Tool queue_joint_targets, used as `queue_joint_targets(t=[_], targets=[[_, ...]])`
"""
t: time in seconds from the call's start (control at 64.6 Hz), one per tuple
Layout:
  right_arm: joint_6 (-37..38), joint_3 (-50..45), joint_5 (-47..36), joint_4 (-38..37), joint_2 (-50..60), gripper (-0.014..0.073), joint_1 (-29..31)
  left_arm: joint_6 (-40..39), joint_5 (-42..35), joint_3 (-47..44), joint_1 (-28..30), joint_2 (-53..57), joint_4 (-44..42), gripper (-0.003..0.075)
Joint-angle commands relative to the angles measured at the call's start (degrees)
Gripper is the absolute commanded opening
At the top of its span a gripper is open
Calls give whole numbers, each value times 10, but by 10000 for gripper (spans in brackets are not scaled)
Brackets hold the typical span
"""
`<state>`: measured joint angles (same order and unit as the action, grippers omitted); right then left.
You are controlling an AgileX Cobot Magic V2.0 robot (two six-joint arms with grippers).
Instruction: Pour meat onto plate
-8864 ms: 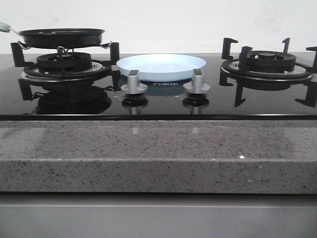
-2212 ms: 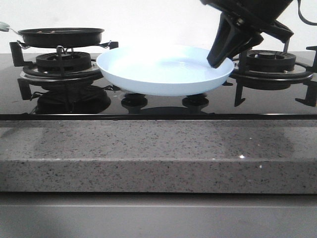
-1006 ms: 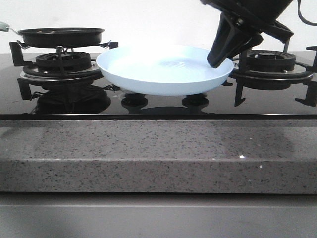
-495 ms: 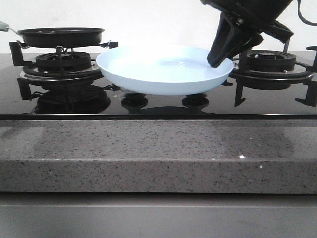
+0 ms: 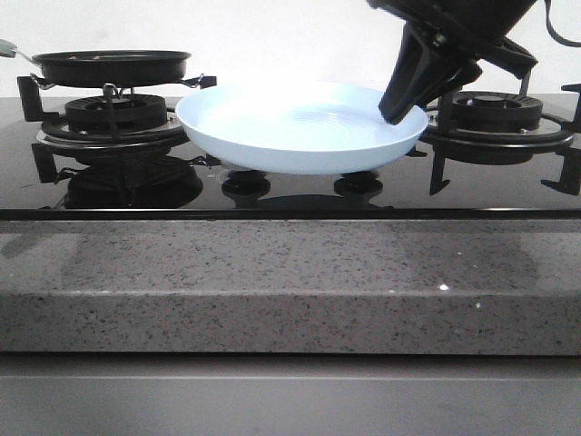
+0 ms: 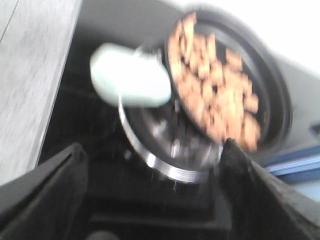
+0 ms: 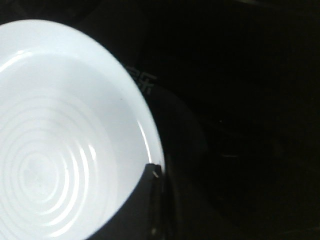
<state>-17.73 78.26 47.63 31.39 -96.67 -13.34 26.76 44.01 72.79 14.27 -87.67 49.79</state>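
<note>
**Plate held aloft at centre, meat in the pan at upper left**

In the front view we see the right gripper (image 5: 406,107) reaching down from the upper right of the frame, its fingers pinching the right rim of the pale-blue plate (image 5: 290,132). The plate hangs above the glass cooktop (image 5: 272,195), over the two control knobs (image 5: 247,184), tilted slightly toward the camera, and its inside is bare. The right wrist view confirms the hold: a dark fingertip (image 7: 152,172) laps over the plate's edge (image 7: 70,130), with the concentric rings of its base showing.

At the upper left of the front view the black frying pan (image 5: 112,65) sits on the left burner grate (image 5: 113,113), close beside the plate. The right burner (image 5: 495,113) stands behind the gripper.

In the blurred left wrist view the meat (image 6: 215,90) lies as a heap of orange-brown pieces inside the pan (image 6: 272,90), with the pan's pale-green handle (image 6: 130,75) pointing toward the camera. The left gripper (image 6: 150,190) has its two dark fingers spread wide, one in each lower corner, grasping nothing.
</note>
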Motion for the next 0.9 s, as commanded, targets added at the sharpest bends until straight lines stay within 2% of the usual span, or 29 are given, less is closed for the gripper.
queue_joint_targets(t=[0.0,0.201,0.541,0.882], targets=[[-8,12,-18,16,30,-112,1,2,-21,39,2,-9,60,538],[-8,12,-18,16,30,-112,1,2,-17,70,2,-66,133,536],[-8,12,-18,16,30,-112,1,2,-17,78,3,-107,199,519],[-8,12,-18,16,30,-112,1,2,-15,78,3,-107,223,293]])
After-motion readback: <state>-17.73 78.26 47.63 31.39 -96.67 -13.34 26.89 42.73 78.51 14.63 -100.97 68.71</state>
